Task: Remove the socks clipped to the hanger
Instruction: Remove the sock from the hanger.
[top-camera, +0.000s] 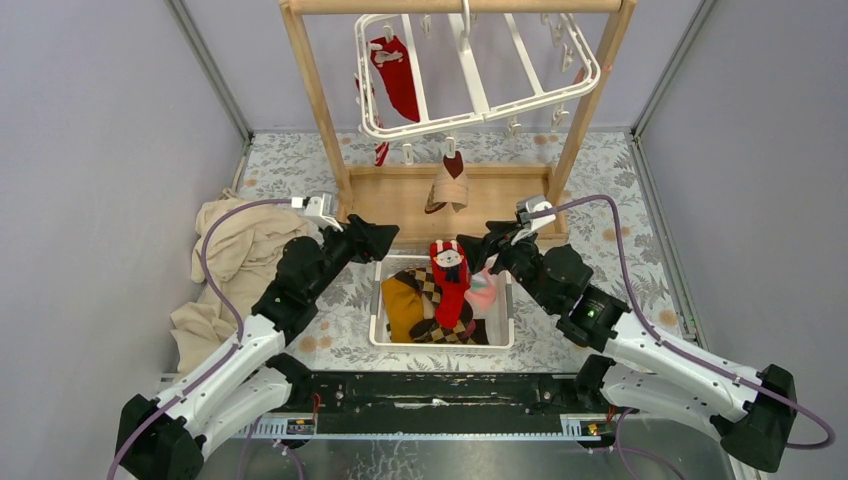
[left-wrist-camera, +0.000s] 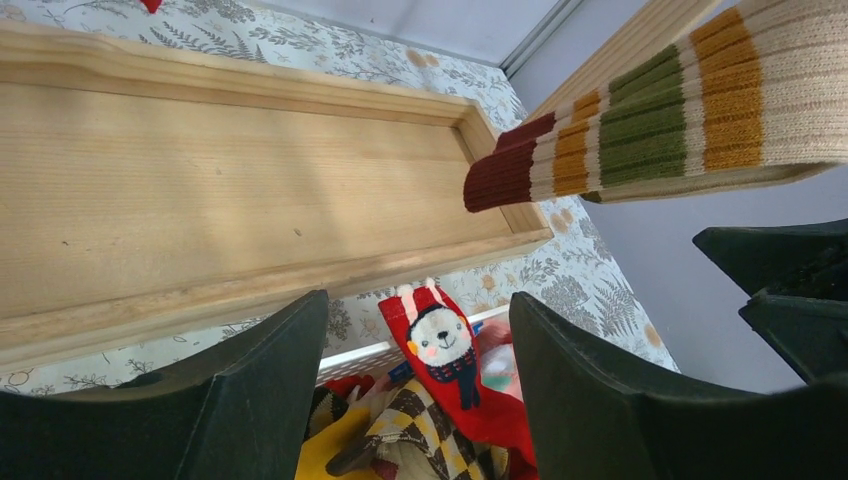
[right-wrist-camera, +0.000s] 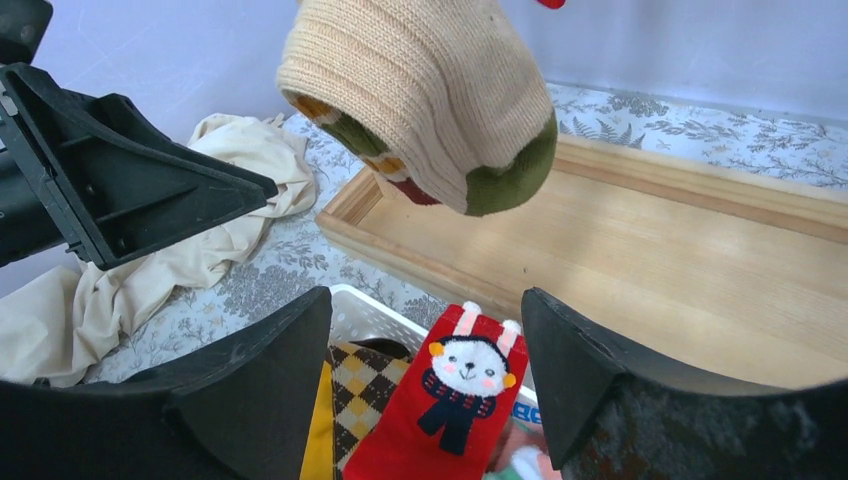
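- Top view: the hanger (top-camera: 476, 85) hangs on the wooden rack (top-camera: 315, 95), with a red sock (top-camera: 398, 75) and a tan striped sock (top-camera: 450, 185) hanging from its clips. Other socks lie in the white basket (top-camera: 500, 338). The left gripper (top-camera: 388, 240) and right gripper (top-camera: 468, 250) flank its far edge.
- Left wrist: jaws wide and empty (a bunny sock (left-wrist-camera: 440, 345) lies below them).
- Right wrist: jaws wide, gripping nothing; the tan striped sock dangles just ahead.

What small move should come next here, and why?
Probably raise the right gripper to the tan sock: it hangs clipped to the hanger, just above and ahead of those open, empty jaws.
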